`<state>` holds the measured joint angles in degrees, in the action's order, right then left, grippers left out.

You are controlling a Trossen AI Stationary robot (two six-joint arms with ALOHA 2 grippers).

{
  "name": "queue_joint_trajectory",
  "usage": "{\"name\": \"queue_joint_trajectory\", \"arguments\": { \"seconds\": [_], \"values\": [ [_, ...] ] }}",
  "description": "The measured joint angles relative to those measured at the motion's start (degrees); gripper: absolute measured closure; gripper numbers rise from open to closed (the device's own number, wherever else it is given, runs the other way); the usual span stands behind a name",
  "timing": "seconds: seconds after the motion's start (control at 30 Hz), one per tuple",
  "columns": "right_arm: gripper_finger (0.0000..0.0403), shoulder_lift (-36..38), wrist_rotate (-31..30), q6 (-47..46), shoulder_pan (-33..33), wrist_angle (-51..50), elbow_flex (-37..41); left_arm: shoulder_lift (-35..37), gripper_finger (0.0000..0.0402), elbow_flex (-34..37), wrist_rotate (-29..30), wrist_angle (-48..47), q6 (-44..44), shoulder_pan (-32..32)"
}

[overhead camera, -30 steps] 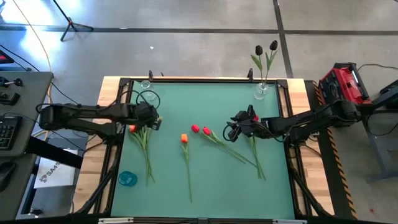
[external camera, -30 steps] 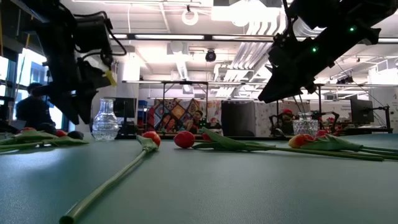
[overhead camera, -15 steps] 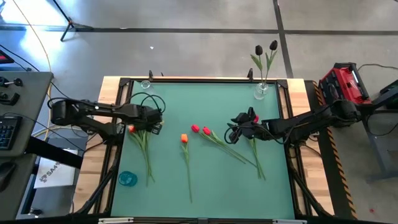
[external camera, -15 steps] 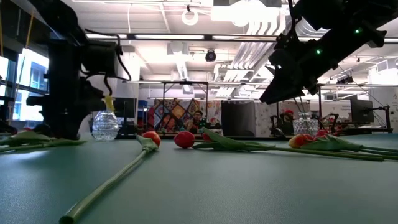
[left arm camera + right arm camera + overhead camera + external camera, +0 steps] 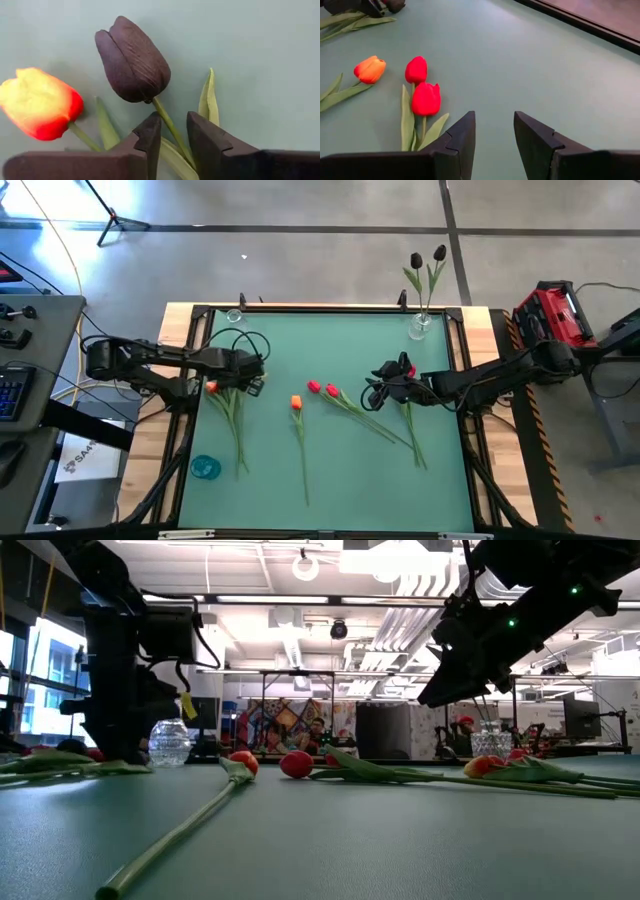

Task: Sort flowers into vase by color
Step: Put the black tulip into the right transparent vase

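My left gripper (image 5: 173, 120) is open and low over the flowers at the table's left (image 5: 247, 378). Its fingers stand on either side of a dark tulip's green stem (image 5: 170, 127), just below the head (image 5: 132, 60), and I see no touch. An orange-yellow tulip (image 5: 40, 102) lies on the mat beside it. My right gripper (image 5: 494, 117) is open and hovers right of the middle (image 5: 372, 388). Ahead of it lie two red tulips (image 5: 425, 98) and an orange one (image 5: 369, 69). Another red tulip (image 5: 405, 366) lies by the right gripper.
A glass vase (image 5: 420, 328) at the far right edge holds two dark tulips. A second glass vase (image 5: 233, 315) stands at the far left edge, close behind the left arm (image 5: 170, 743). A blue round object (image 5: 205, 467) lies near the near left corner.
My left gripper has come down toward the tulips at the table's left and now sits just above the mat. The flowers have not moved.
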<state>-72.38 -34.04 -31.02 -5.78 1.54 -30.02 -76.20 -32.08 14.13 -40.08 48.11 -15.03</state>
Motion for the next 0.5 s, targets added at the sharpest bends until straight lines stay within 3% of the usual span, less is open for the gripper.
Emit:
{"name": "queue_joint_trajectory", "arguments": {
  "seconds": [0.27,0.5],
  "values": [
    [0.0281,-1.5,-2.0,-4.2,-0.6,0.2,0.0,0.0,0.0393,0.0,-1.0,4.9,-4.0,0.0],
    [0.0281,-9.1,-1.4,-10.6,-2.7,9.6,0.0,2.4,0.0399,0.0,-3.6,12.5,-8.0,0.0]
  ]
}}
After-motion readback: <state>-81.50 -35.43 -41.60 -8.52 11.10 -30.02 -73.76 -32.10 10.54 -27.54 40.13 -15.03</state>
